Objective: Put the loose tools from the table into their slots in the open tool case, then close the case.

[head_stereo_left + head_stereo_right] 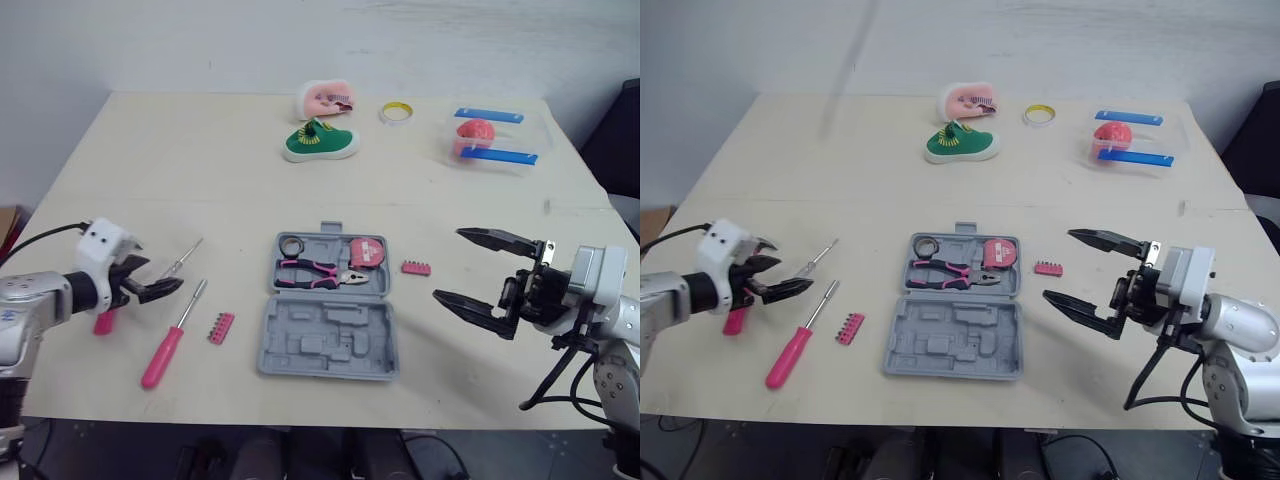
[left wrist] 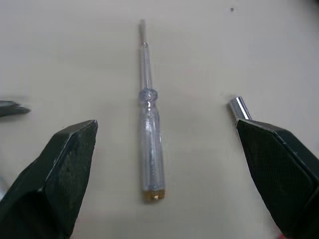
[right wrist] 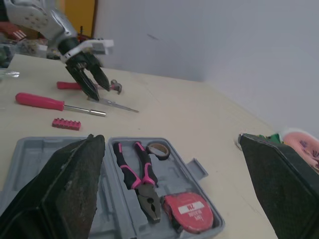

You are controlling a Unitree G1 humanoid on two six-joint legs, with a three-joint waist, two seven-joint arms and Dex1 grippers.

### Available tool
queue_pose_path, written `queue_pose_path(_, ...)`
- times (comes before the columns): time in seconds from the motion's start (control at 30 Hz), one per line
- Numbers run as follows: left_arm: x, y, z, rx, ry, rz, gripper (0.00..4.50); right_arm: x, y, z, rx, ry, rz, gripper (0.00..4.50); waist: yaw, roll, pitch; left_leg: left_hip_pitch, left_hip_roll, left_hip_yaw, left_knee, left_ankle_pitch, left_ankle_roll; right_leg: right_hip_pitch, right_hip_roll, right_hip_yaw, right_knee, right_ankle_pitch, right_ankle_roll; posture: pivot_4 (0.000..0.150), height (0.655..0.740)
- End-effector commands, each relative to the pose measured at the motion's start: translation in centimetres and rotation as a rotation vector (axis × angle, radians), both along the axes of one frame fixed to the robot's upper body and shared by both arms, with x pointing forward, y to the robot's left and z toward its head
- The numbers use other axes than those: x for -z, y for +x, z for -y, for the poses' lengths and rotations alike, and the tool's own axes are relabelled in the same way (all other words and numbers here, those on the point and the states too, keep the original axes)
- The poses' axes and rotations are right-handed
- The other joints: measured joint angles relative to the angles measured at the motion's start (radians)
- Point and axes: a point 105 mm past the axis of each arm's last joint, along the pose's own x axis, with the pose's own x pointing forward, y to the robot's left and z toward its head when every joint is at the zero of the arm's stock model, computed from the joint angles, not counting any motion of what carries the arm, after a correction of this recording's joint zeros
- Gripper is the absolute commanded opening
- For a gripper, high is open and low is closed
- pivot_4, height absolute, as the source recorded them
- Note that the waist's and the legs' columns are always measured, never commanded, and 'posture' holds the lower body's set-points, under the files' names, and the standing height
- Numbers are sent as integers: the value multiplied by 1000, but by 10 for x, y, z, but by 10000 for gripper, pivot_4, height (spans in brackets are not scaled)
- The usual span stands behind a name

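Far across the desk (image 1: 190, 150), a green shoe (image 1: 319, 142) lies near a pink one (image 1: 328, 99), then a yellow ring (image 1: 396, 112) and a clear box (image 1: 495, 137).

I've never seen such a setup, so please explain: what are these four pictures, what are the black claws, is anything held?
This is a two-armed robot. Two pictures come from cameras in its head, looking down at a table; the others from a camera on each wrist. The claws are its grippers. The left gripper hangs open over a clear-handled screwdriver; the right gripper is open beside the grey tool case, which holds pliers and a tape measure. A pink screwdriver lies loose. Nothing is held.
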Motion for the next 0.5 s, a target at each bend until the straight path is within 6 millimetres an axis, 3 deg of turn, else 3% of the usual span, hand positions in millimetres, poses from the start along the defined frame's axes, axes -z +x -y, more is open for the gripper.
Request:
queue_pose_path(0.03,2,9,-9,-47,42,-23,45000,-4,-6,-4,-24,-6,16,44735,0,0,0,0,0,0,0,0,0,0,0,0,0,0,0,1500,7400)
queue_pose_path(0.23,25,9,-12,-52,15,-108,45000,-4,-6,-3,-9,-6,19,44735,0,0,0,0,0,0,1,1,0,0,0,0,1,0,0,1500,7400)
queue_pose_path(0.5,45,11,-7,-26,-16,-114,10983,-1,-7,-1,19,-15,17,45000,2,2,-1,2,0,0,1,1,1,1,0,1,2,0,0,1500,7400)
